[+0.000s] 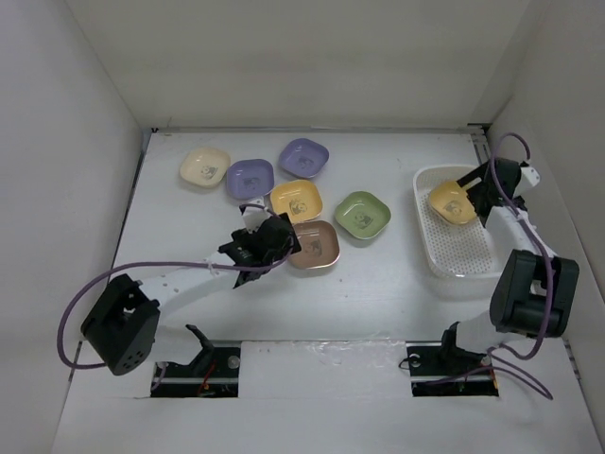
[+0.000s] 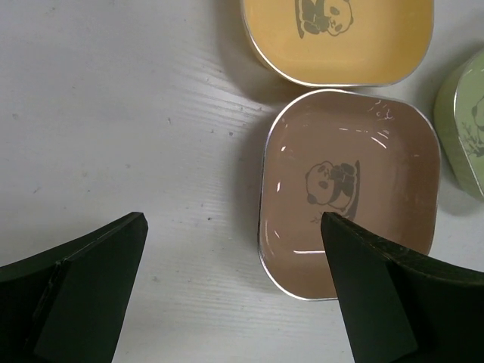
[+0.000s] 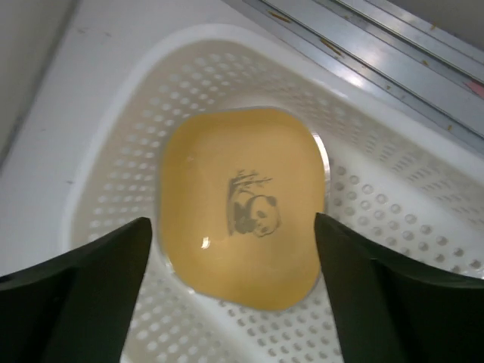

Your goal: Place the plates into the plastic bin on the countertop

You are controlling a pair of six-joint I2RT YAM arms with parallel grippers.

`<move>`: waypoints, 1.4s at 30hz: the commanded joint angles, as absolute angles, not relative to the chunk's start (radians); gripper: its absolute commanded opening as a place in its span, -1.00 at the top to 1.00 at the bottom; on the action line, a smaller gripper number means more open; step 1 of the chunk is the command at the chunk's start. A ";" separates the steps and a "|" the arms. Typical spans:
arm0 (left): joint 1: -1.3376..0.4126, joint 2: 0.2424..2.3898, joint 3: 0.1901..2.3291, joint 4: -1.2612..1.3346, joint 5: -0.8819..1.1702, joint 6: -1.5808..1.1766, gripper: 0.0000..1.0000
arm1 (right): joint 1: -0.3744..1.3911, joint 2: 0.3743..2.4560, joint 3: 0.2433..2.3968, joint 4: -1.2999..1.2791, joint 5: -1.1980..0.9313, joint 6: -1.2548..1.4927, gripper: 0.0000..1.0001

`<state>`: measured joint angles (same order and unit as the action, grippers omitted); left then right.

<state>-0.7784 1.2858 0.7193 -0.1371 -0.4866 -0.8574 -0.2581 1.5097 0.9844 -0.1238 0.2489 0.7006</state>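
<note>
Several plates lie on the white countertop (image 1: 378, 288): cream (image 1: 205, 166), two purple (image 1: 250, 178) (image 1: 303, 157), yellow-orange (image 1: 297, 200), green (image 1: 363, 215) and brown (image 1: 315, 245). My left gripper (image 1: 260, 236) is open and low over the table, its right finger (image 2: 370, 295) over the near left edge of the brown plate (image 2: 348, 189). A second yellow-orange plate (image 1: 452, 201) lies in the far end of the white plastic bin (image 1: 463, 251). My right gripper (image 3: 233, 227) hangs open over that plate (image 3: 242, 204), not touching it.
White walls close in the table on three sides. In the left wrist view the yellow-orange plate (image 2: 336, 38) and the green plate (image 2: 465, 121) sit close around the brown one. The bin's perforated floor (image 3: 378, 197) shows bare beside the plate.
</note>
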 commanded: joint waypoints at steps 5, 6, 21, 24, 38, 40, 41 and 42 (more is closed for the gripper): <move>-0.778 1.478 0.784 -0.019 -0.448 -0.808 -0.87 | 0.035 1.278 1.019 -0.169 0.410 0.601 -1.00; -0.778 1.505 0.799 -0.032 -0.448 -0.818 -0.82 | 0.075 1.267 1.019 -0.179 0.410 0.592 -1.00; -0.953 1.482 0.972 -0.348 -0.540 -0.965 1.00 | 0.270 1.026 1.019 -0.227 0.224 0.473 -1.00; -0.953 1.398 0.994 -0.389 -0.523 -0.954 1.00 | 0.294 1.037 1.019 -0.227 0.118 0.413 -1.00; -0.885 1.370 1.325 -0.437 -0.666 -0.741 1.00 | 0.546 1.129 1.029 -0.192 -0.045 0.364 -0.97; -0.885 1.384 1.357 -0.437 -0.666 -0.732 1.00 | 0.557 1.160 1.029 -0.192 -0.031 0.364 -0.92; -0.885 1.384 1.368 -0.425 -0.666 -0.712 1.00 | 0.569 1.169 1.029 -0.192 -0.031 0.364 -0.92; -0.885 1.384 1.382 -0.425 -0.666 -0.712 1.00 | 0.569 1.178 1.029 -0.181 -0.031 0.364 -0.88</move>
<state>-0.8883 1.3994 1.3121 -0.4316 -0.6300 -0.7639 0.5591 1.1599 0.9939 -0.2314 -0.0387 0.3763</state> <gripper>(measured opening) 0.010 0.946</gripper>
